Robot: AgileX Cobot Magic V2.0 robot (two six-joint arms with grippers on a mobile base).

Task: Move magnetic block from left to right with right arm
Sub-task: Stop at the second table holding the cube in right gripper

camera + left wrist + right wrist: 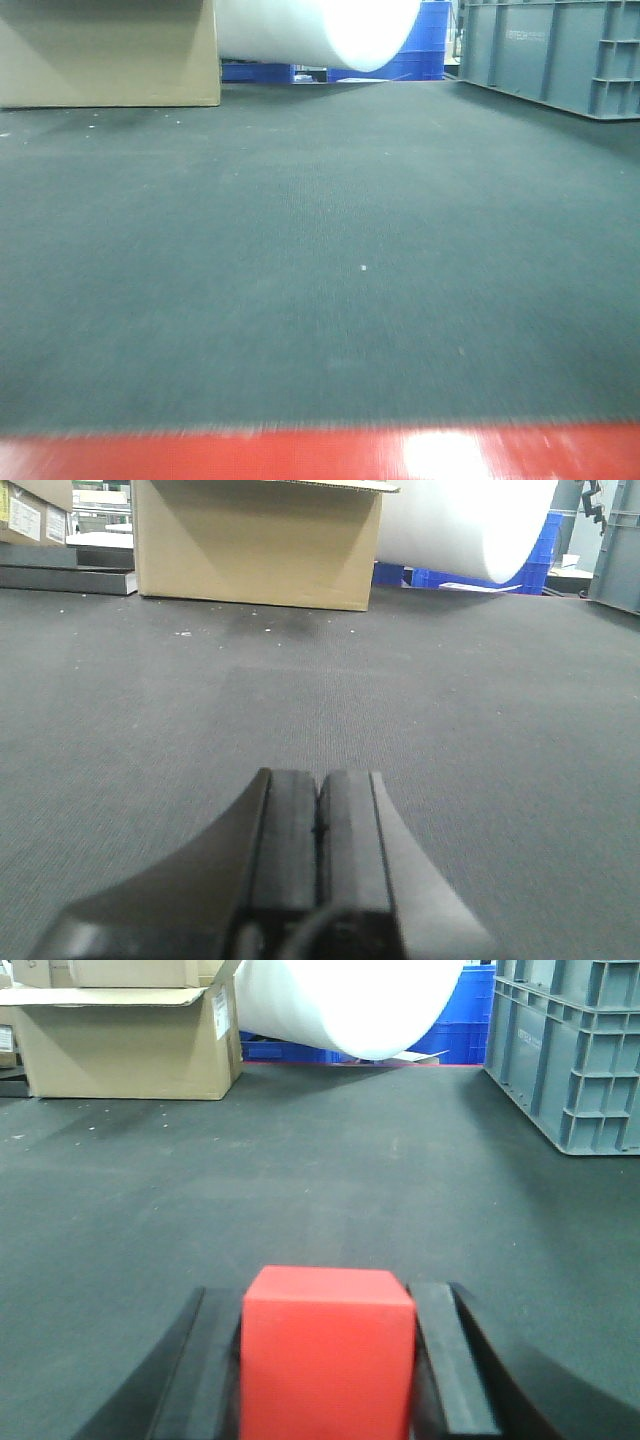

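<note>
In the right wrist view the magnetic block (328, 1355), a plain red cube, sits between the two black fingers of my right gripper (328, 1292). Both pads lie flush against its sides, so the gripper is shut on it. The cube's underside is out of frame, so I cannot tell whether it rests on the dark mat (320, 1180). My left gripper (320, 776) is well above the mat, pads pressed together with nothing between them. Neither gripper nor the block appears in the exterior view.
At the back stand a cardboard box (110, 55) on the left, a big white roll (320, 30) in the middle, blue crates (425, 50) behind it and a grey plastic crate (560, 50) on the right. A red strip (250, 455) runs along the near edge.
</note>
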